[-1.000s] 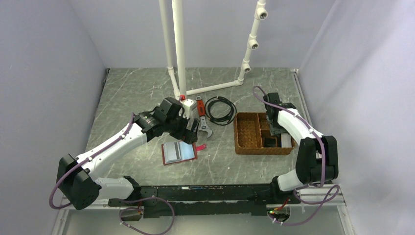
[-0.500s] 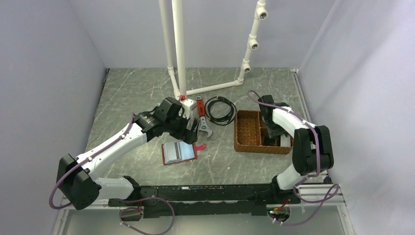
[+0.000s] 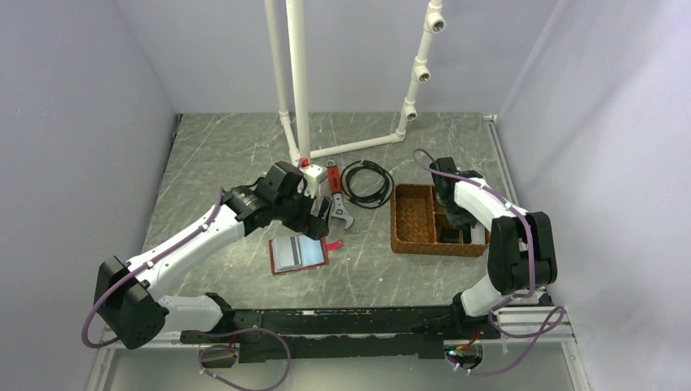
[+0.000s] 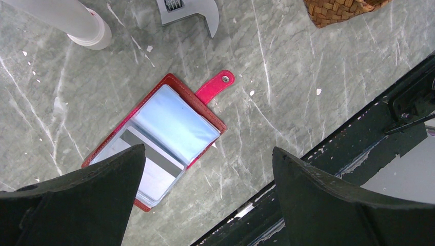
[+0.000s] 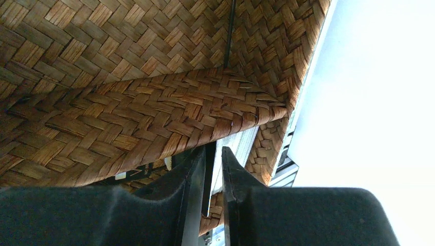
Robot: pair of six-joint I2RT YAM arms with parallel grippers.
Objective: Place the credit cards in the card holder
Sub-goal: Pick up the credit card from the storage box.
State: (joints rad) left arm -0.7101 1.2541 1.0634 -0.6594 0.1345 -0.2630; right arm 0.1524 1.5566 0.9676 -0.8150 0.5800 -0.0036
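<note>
The red card holder (image 3: 297, 254) lies open on the table, its snap tab (image 4: 215, 87) pointing right. Its clear pockets show in the left wrist view (image 4: 169, 123), and one pale credit card with a dark stripe (image 4: 154, 177) sits in a pocket. My left gripper (image 3: 316, 220) hovers high above the table, its jaws wide open and empty (image 4: 208, 148). My right gripper (image 3: 456, 221) reaches down into the right compartment of the woven tray (image 3: 411, 244). Its fingers (image 5: 213, 151) are almost together on the edge of upright credit cards (image 5: 243, 146).
The woven tray's divider wall (image 5: 154, 102) is right in front of the right fingers. A red-handled wrench (image 3: 336, 195), a black cable coil (image 3: 367, 181) and a white pipe frame (image 3: 297, 81) stand behind the holder. A black rail (image 4: 359, 143) runs along the near edge.
My right gripper has nearly closed in the tray's right compartment. The left arm and the card holder have not moved.
</note>
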